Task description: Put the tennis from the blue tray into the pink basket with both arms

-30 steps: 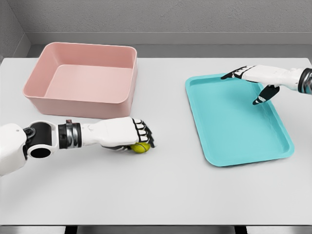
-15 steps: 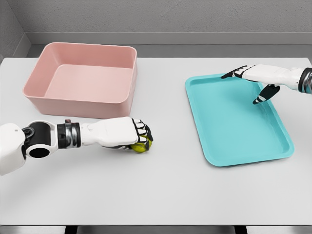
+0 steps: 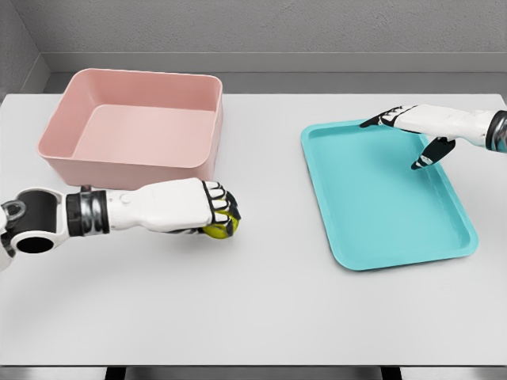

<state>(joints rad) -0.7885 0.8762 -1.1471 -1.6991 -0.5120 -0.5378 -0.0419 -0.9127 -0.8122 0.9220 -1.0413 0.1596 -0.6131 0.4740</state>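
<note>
A yellow-green tennis ball (image 3: 219, 229) sits inside the curled fingers of my left hand (image 3: 212, 212), just in front of the pink basket's (image 3: 207, 162) near right corner. The hand holds the ball slightly above the white table. The basket has nothing inside it. Over the far right part of the blue tray (image 3: 360, 245) hovers my right hand (image 3: 408, 134), fingers spread and holding nothing. The tray has nothing on it.
The white table (image 3: 261, 317) stretches wide in front of both containers. A grey wall runs along its far edge.
My left hand has closed more tightly on the ball and drawn it left and slightly up, toward the basket. The right hand has stayed put.
</note>
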